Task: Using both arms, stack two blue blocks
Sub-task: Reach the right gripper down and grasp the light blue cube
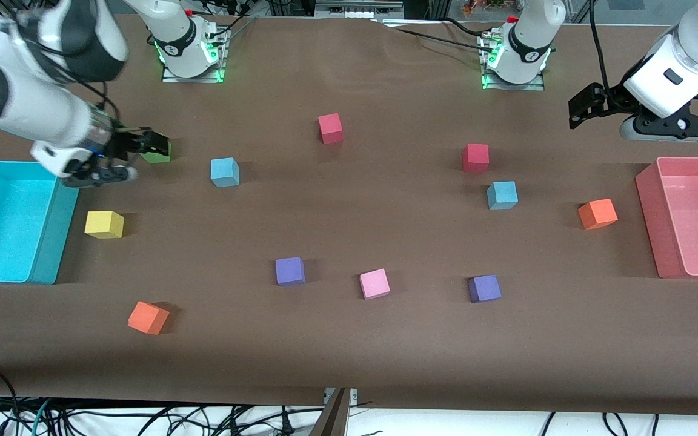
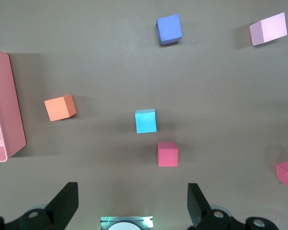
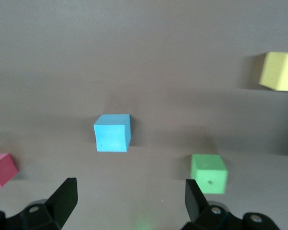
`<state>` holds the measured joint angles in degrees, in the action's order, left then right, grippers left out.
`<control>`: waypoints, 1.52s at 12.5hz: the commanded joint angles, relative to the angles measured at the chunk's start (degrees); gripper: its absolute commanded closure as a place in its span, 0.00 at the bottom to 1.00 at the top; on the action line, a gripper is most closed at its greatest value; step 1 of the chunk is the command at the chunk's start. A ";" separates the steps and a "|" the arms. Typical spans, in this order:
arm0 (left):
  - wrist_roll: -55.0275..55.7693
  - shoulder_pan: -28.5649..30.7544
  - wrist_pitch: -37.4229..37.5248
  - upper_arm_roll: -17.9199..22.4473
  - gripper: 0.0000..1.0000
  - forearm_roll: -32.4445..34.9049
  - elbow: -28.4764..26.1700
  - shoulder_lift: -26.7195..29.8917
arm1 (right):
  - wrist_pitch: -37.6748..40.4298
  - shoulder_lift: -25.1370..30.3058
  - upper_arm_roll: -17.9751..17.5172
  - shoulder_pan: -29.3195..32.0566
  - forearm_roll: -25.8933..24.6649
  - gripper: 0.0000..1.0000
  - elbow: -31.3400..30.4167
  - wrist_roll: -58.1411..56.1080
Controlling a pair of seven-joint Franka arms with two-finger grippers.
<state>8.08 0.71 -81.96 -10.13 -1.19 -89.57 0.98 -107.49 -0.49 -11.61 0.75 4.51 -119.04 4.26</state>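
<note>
- Two blue blocks, both resting on the brown surface (image 1: 349, 351), well apart, unstacked.
- First blue block (image 1: 225, 172) toward the right arm's end, near the green cube (image 1: 156, 156), farther from the front camera than the yellow cube (image 1: 104, 224); seen also in the right wrist view (image 3: 112, 132), upright, touching nothing.
- Second blue block (image 1: 501, 195) toward the left arm's end, just beside a red cube (image 1: 475, 157) and nearer to the front camera than it; seen in the left wrist view (image 2: 146, 120) with the red cube (image 2: 168, 154) close by.
- Right pincer (image 1: 154, 145) up in the air over the green cube, next to the cyan bin (image 1: 52, 242); fingers spread wide in the right wrist view (image 3: 129, 199), holding nothing.
- Left pincer (image 1: 584, 109) hanging over the bare surface, above the pink bin (image 1: 649, 206) end; fingers spread wide in the left wrist view (image 2: 132, 203), holding nothing.
- Other cubes scattered: second red cube (image 1: 330, 128), orange cube (image 1: 597, 214) near the pink bin, another orange cube (image 1: 148, 318) close to the front edge, two purple cubes (image 1: 289, 271) (image 1: 485, 288) with a pink cube (image 1: 374, 283) between them.
</note>
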 commanded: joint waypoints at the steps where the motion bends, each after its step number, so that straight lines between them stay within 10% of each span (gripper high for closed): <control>1: 0.45 -0.18 0.66 -0.07 0.00 -0.30 1.42 -0.46 | -9.28 1.19 -5.16 0.22 0.85 0.01 -8.37 4.95; 7: 0.45 -0.18 0.84 -0.07 0.00 -0.30 1.42 -0.37 | -29.23 -1.09 -7.63 -1.27 -2.73 0.01 -21.40 3.91; 19: 3.96 0.08 0.84 -3.06 0.00 -0.30 2.39 -0.37 | -43.24 -10.58 -7.63 -1.80 -3.98 0.01 -25.45 3.91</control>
<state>11.27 0.69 -81.96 -13.42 -1.19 -88.57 1.00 -149.03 -10.50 -19.05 -1.01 1.09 -143.48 8.57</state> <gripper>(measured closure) 0.000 0.004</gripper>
